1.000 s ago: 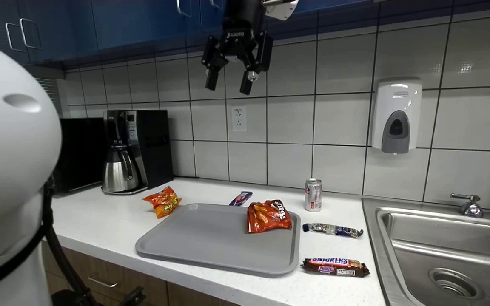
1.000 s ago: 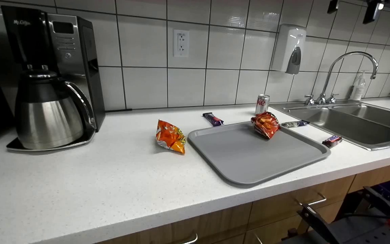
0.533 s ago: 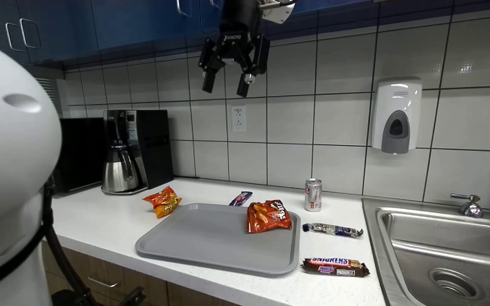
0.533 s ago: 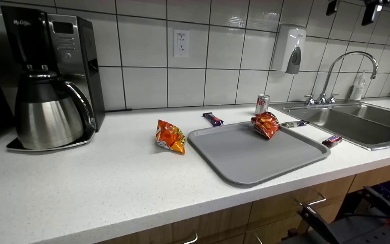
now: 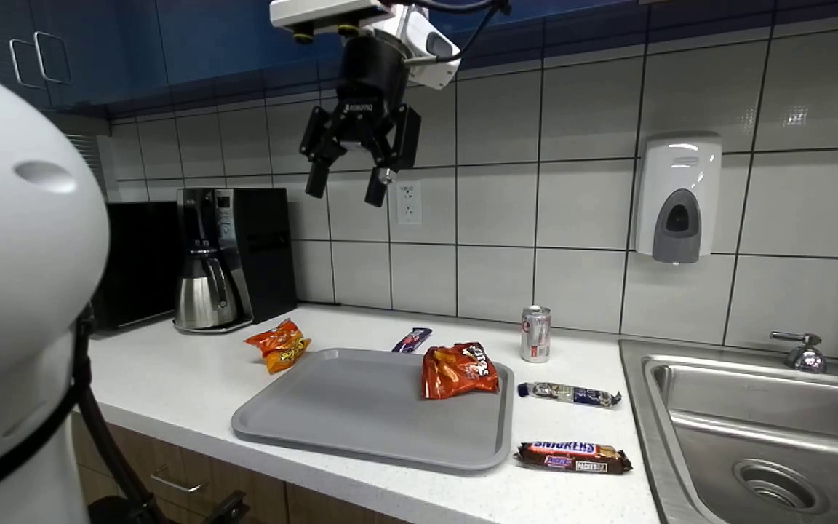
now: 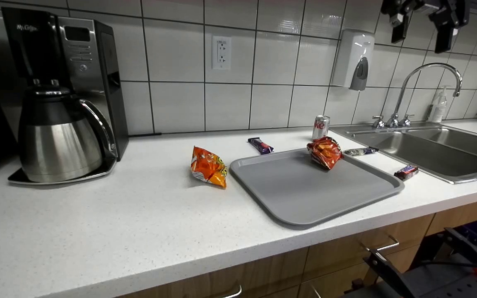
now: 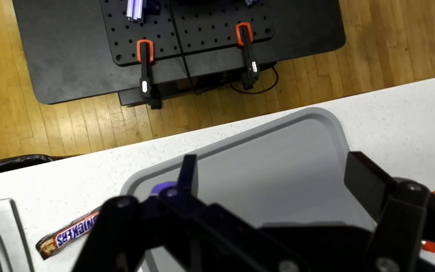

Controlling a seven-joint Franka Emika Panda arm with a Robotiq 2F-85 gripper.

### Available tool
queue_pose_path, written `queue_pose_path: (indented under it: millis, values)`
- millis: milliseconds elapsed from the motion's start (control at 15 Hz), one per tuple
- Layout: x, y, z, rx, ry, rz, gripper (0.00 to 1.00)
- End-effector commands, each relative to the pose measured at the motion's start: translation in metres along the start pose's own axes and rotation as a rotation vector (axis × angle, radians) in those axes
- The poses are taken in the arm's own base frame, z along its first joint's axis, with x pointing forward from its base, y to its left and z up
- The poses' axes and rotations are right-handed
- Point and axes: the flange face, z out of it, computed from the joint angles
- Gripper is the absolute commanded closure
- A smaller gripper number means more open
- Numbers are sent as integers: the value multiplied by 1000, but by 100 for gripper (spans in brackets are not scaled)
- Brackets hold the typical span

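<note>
Grey, plastic by the look of it: the tray (image 5: 361, 407) lies flat on the white surface (image 6: 139, 231), with the sink (image 5: 649, 415) off to one end. Red bag (image 5: 459, 371) sits on it, in the back corner nearest the can (image 5: 535, 335). Tool (image 5: 346, 187) hangs well above, pointing down, fingers (image 7: 189, 175) spread wide, nothing between them; in the wrist view the tray shows through the gap.

Step in hand, as I judge it: lining up from height, no contact made. Best to settle the sideways position up here, then come down straight. A slanted approach could clip the tray's rim or knock the can, which stands upright and looks easy to tip. In the wrist view the tool's own body masks much of the lower frame, and I can't make out the red bag there; check against both exterior views.

Wrappers look slick. For a puffy one, red bag or orange bag (image 6: 208, 166) (just beside the tray, coffee maker (image 5: 259, 247) side), straddle the plump middle and squeeze gently; a hard pinch might send it sliding or split it. The slim Snickers bar (image 5: 573, 458), blue-and-silver bar (image 5: 569, 394) and purple bar (image 6: 260, 145) would want a lower reach, fingers across the narrow width, stopping just short of the surface.
</note>
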Motion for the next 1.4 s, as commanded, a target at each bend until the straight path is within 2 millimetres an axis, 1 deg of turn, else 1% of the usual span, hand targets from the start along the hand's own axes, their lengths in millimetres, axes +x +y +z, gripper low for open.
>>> queue_pose_path:
  millis: [0,267,533,1000,1333]
  values:
    - [-7,-16,18,-41,5,-25,0]
    - [-4,-29,40,-85,-4,-60,0]
    - [5,-36,64,-115,20,-72,0]
    - [25,-35,93,-117,113,-89,0]
    - [44,-36,107,-134,184,-99,0]
